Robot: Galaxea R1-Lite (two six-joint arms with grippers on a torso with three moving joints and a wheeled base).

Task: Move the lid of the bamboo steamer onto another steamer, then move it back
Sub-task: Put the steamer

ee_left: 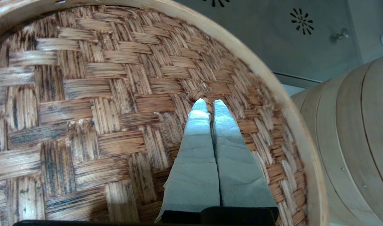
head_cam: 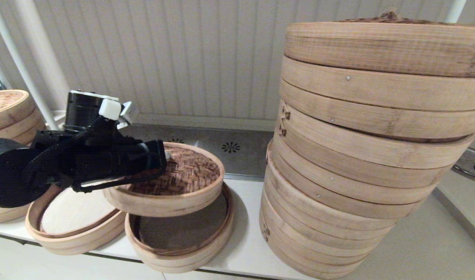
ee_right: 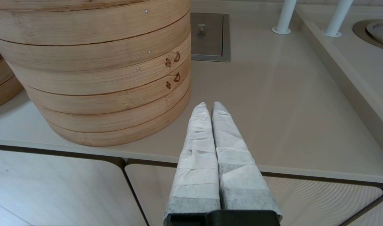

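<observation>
Left pincer (ee_left: 209,105) pinches the loop (ee_left: 196,94) of the lid (head_cam: 183,175), held tilted above the 7 o'clock steamer (head_cam: 181,249); next, lower it level onto a basket. Right pincer (ee_right: 209,106) idle, pressed together

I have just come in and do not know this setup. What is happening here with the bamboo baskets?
The left gripper is shut on the tiny centre loop of the small round lid with the brown woven top. It holds the lid tilted in the air, above two small shallow pale-bamboo baskets: one with a white liner, one darker inside. The right gripper is shut, idle beside the tall steamer stack.
</observation>
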